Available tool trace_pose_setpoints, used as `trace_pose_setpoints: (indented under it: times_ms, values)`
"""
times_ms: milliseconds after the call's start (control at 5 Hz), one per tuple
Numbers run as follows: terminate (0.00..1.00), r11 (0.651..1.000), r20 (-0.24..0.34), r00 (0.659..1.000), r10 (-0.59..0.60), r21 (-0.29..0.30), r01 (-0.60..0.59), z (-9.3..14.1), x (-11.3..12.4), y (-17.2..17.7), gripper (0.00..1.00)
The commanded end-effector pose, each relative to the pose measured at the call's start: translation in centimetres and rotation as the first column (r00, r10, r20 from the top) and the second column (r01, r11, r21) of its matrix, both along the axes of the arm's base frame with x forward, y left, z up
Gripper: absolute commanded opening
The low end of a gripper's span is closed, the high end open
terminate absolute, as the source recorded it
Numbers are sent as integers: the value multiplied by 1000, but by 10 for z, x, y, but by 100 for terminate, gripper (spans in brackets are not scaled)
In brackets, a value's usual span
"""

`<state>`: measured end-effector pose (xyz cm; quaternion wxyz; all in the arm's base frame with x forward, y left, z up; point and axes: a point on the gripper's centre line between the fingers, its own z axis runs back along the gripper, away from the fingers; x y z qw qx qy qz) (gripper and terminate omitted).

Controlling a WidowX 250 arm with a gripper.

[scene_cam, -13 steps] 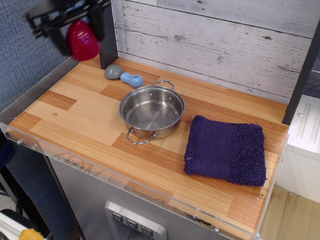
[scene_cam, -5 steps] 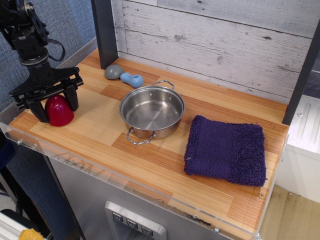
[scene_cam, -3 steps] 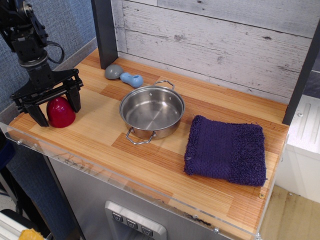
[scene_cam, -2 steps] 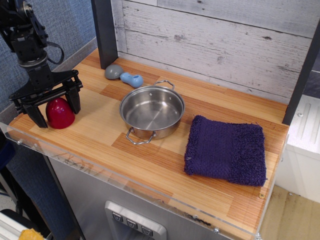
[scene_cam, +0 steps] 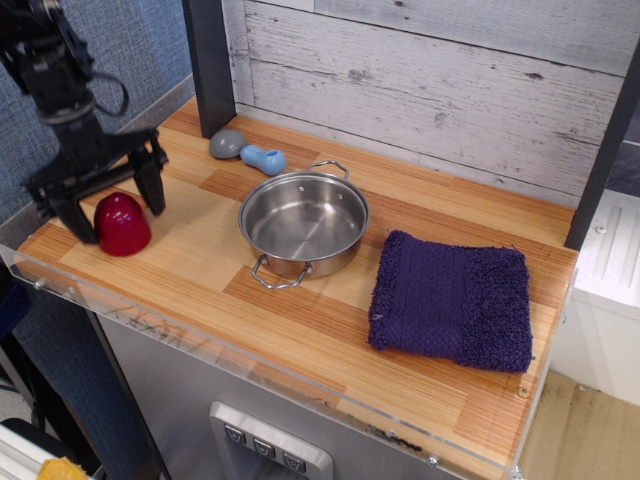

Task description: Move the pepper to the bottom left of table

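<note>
The dark-red pepper (scene_cam: 122, 224) rests on the striped wooden table (scene_cam: 200, 275) near its front left corner. My gripper (scene_cam: 118, 205) is open, its two black fingers (scene_cam: 153, 184) spread wide on either side of the pepper and low over the table. The fingers do not touch the pepper. The black arm rises up and to the left out of the frame.
A steel pot (scene_cam: 303, 222) stands at the table's middle. A blue-grey toy (scene_cam: 247, 151) lies by the dark post at the back left. A purple towel (scene_cam: 453, 300) lies at the right. A clear acrylic edge (scene_cam: 180, 335) runs along the front.
The gripper carried the pepper down to the front left corner, set it on the table, opened, and has now lifted slightly. The pepper stays put.
</note>
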<state>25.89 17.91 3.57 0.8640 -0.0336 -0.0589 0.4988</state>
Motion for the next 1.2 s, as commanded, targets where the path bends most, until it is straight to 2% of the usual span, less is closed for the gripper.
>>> trace_pose_setpoints:
  times_ms: [0,200,400,600,1000]
  values:
    - [0,995,161,986,-49,99,33,82,-2,-3,100]
    - [0,991,241,965,-101,110,76,118,2,-15,100]
    - [0,983,261,952,-159,128,129,134,-2,-25,100]
    - [0,979,297,937,-185,139,149,141,-6,-34,100]
    - [0,979,297,937,-185,139,149,141,-6,-34,100]
